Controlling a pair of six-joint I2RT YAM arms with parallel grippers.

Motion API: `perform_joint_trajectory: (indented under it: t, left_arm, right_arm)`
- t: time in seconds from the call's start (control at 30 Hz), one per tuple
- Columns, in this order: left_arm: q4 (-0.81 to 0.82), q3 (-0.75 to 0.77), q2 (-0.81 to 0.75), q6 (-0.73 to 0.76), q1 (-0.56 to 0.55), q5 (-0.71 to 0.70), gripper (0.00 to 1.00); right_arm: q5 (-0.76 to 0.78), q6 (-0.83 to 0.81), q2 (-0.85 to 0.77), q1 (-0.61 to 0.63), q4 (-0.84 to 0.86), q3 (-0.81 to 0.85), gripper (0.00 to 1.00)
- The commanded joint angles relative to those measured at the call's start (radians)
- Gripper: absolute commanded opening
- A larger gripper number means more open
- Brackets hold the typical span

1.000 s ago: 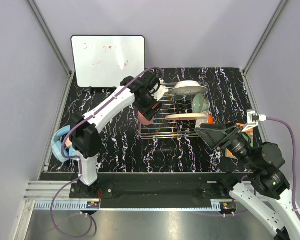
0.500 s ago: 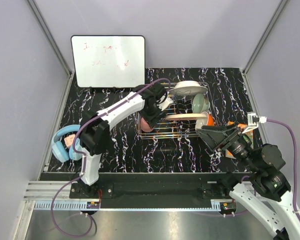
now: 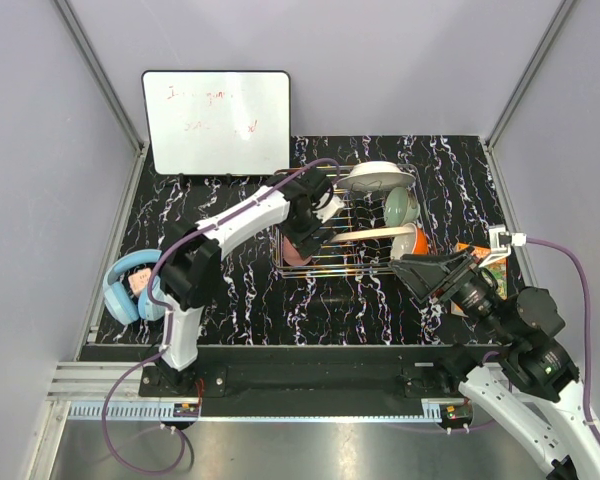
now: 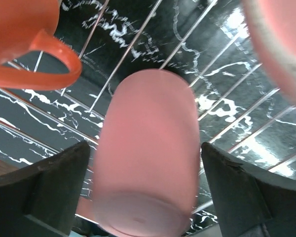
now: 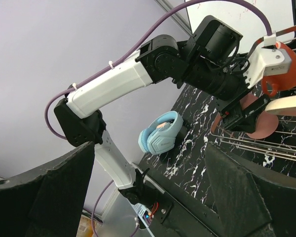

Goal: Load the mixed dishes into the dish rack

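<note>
Left claw point(image 3: 298, 240): open around a frosted pink cup point(image 4: 147, 148), with one dark finger point(image 4: 44, 192) at each of its sides. It hangs over the left end of the rack.
Pink cup: lies lengthwise between the fingers, low over the rack's wires. I cannot tell whether it rests on them.
Orange mug point(image 4: 15, 24): glossy, with a loop handle. In the left wrist view it sits just beside the cup but apart from it, the handle turned towards the cup.
Pink-and-cream plate point(image 3: 365, 233): seen almost edge-on from above, reaching from beside the left claw towards the right end of the rack.
Dish rack point(image 3: 350, 268): a rectangular silver wire-grid rack with raised sides, standing on the far half of the tabletop near the middle.
White fluted-rim plate point(image 3: 377, 177): a round plate, tilted at the far side of the rack.
Mint-green bowl point(image 3: 398, 207): on its side at the right end of the rack, between the two plates.
Right claw point(image 5: 149, 146): released, its fingers spread wide with nothing between them. It hovers by the near right corner of the rack and points left.
Tabletop point(image 3: 360, 310): black with white marble veins.
Blue headphones point(image 3: 128, 288): padded, over-ear, lying at the left edge of the tabletop, well apart from the rack.
White whiteboard point(image 3: 217, 122): carries faint red writing and stands upright at the far left.
</note>
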Motion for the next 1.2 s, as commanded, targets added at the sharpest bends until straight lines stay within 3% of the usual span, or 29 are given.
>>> perform_joint_trajectory:
  t: [0.0, 0.57, 0.67, 0.77, 0.9, 1.17]
  left_arm:
    - [0.039, -0.02, -0.065, 0.012, -0.001, -0.031, 0.99]
    - [0.0, -0.02, -0.264, -0.011, -0.013, -0.033, 0.99]
    - [-0.011, -0.026, -0.335, -0.022, -0.013, -0.027, 0.99]
    - [-0.025, -0.015, -0.421, -0.019, -0.013, -0.048, 0.99]
    - [-0.001, -0.072, -0.617, -0.014, 0.02, -0.05, 0.99]
    - [0.145, -0.408, -1.069, 0.079, 0.234, 0.044, 0.99]
  right_arm:
    - [0.006, 0.003, -0.011, -0.002, 0.006, -0.007, 1.0]
    - [0.012, -0.004, 0.012, -0.004, -0.015, -0.004, 1.0]
    - [0.044, -0.036, 0.056, -0.002, -0.058, 0.024, 1.0]
    - [0.159, -0.119, 0.197, -0.002, -0.231, 0.132, 1.0]
    - [0.308, -0.239, 0.391, -0.002, -0.475, 0.321, 1.0]
    - [0.365, -0.306, 0.468, -0.002, -0.471, 0.383, 1.0]
